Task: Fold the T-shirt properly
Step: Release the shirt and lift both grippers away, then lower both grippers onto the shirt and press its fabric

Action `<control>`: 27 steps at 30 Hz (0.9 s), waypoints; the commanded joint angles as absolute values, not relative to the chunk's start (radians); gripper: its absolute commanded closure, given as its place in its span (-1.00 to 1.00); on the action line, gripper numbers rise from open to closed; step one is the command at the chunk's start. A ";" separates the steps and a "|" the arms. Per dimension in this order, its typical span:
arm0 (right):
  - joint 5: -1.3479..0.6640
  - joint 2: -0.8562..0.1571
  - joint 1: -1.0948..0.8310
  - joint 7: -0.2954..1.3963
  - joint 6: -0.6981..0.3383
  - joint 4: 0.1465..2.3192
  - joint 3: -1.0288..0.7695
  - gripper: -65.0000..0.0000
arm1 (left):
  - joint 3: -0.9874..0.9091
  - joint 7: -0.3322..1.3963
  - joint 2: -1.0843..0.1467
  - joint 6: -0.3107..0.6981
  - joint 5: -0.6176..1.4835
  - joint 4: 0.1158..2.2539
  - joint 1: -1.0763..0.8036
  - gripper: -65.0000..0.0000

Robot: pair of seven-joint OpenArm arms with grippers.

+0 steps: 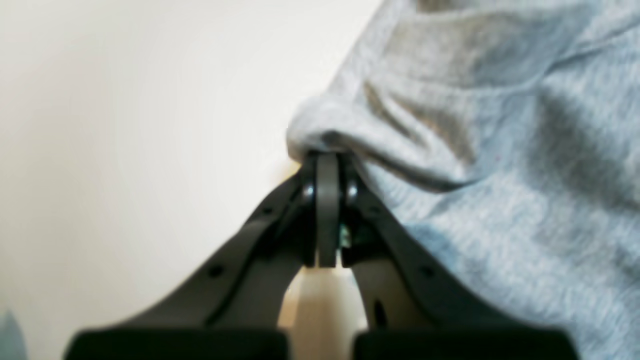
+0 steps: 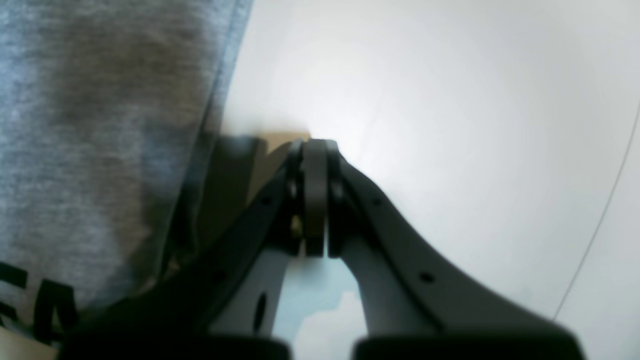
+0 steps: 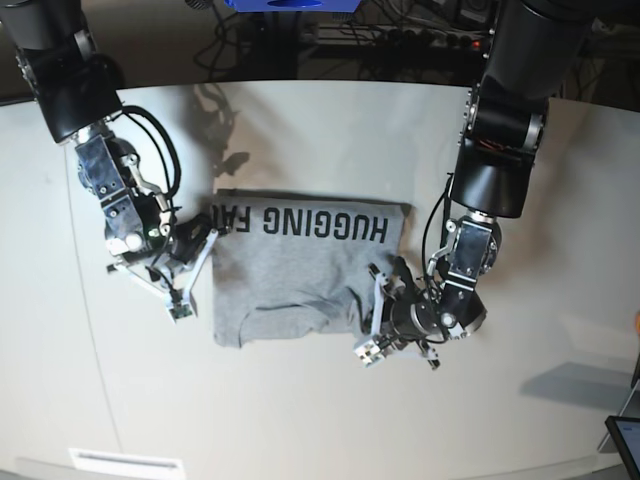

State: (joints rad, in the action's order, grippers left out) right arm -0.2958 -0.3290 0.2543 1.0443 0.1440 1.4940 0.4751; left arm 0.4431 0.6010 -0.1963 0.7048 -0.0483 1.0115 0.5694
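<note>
The heather-grey T-shirt (image 3: 300, 270) lies partly folded on the middle of the white table (image 3: 320, 140), its black lettering along the far edge. My left gripper (image 3: 375, 300) is at the shirt's near right corner. In the left wrist view this gripper (image 1: 327, 157) is shut on a bunched fold of the T-shirt (image 1: 500, 150). My right gripper (image 3: 188, 295) sits beside the shirt's left edge. In the right wrist view it (image 2: 315, 145) is shut, with the T-shirt (image 2: 100, 125) just to its left and no cloth seen between its fingers.
Cables and a blue object (image 3: 290, 5) sit beyond the table's far edge. A dark screen corner (image 3: 625, 440) shows at the bottom right. A white label (image 3: 125, 462) is near the front left edge. Both arms' upper links reach in from the back corners.
</note>
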 commanded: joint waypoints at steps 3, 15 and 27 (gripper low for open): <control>-0.291 -0.334 0.280 1.027 0.148 1.514 0.464 1.00 | 0.360 0.579 -0.217 0.698 -0.036 1.067 0.584 1.00; -0.291 -0.335 0.272 0.947 0.150 1.557 0.463 1.00 | 0.079 0.621 -0.297 0.698 -0.047 1.372 0.406 1.00; -0.292 -0.251 0.309 0.952 0.119 1.695 0.475 1.00 | -0.237 0.739 -0.427 0.698 -0.243 1.718 -0.016 1.00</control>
